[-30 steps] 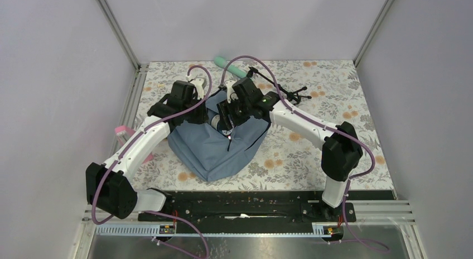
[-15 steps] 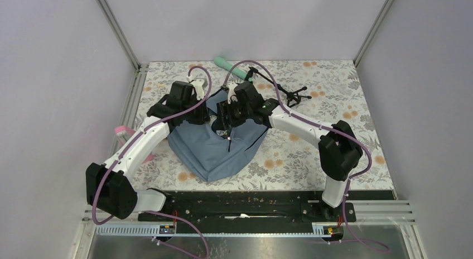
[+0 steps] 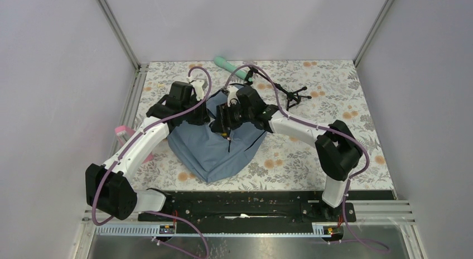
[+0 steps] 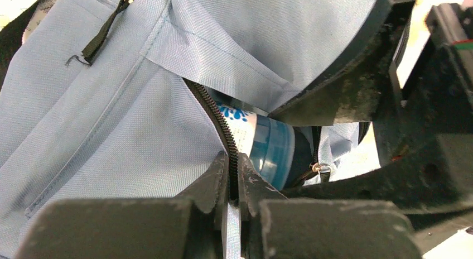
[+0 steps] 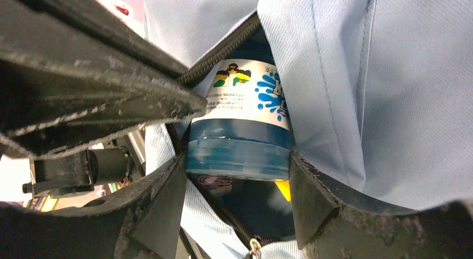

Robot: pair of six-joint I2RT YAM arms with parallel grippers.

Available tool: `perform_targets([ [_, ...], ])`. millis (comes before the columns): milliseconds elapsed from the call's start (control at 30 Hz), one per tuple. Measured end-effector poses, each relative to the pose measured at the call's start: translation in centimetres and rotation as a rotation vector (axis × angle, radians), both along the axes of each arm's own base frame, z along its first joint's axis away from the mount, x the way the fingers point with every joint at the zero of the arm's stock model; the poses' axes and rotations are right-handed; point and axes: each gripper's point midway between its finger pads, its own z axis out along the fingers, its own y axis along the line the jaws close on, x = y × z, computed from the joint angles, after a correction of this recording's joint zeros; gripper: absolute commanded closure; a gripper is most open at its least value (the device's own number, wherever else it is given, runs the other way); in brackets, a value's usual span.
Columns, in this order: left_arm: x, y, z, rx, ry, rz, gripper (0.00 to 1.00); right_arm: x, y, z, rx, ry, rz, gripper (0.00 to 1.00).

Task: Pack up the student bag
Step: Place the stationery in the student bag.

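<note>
The left pincer (image 4: pixel 231 183) is pressed together on the open zipper (image 4: pixel 215 116) edge of the student bag (image 3: pixel 217 153), a pinch that both wrist views show. The right pincer (image 5: pixel 240 183) grips a bottle (image 5: pixel 245 102), with one of its fingers (image 5: pixel 162 203) on each side of the dark blue cap. The right wrist view shows the white label with blue splash print and the bottle's body reaching into the bag's mouth. The left wrist view shows the same bottle sideways, just behind the zipper.

The overhead view hides the bottle beneath both wrists. It shows the slate-blue bag lying mid-tabletop (image 3: pixel 334 108) on a floral surface. A green cylinder (image 3: pixel 228 66) and a black tripod-like object (image 3: pixel 293 94) lie beyond the bag, and a pink item (image 3: pixel 120 130) sits at the left edge.
</note>
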Motion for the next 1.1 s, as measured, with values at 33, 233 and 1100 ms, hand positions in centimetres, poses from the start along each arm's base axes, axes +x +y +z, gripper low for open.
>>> perform_targets([
  [33,0.0,0.0,0.0,-0.001,0.002,0.000,1.00,-0.3,-0.3,0.1,-0.002,-0.003,0.002,0.30],
  [233,-0.1,-0.1,0.0,-0.008,0.005,-0.004,1.00,-0.9,-1.3,1.0,-0.015,-0.008,0.008,0.22],
  [1100,0.2,0.3,0.1,-0.009,0.001,0.008,1.00,0.8,-1.3,2.2,0.024,-0.028,-0.006,0.65],
])
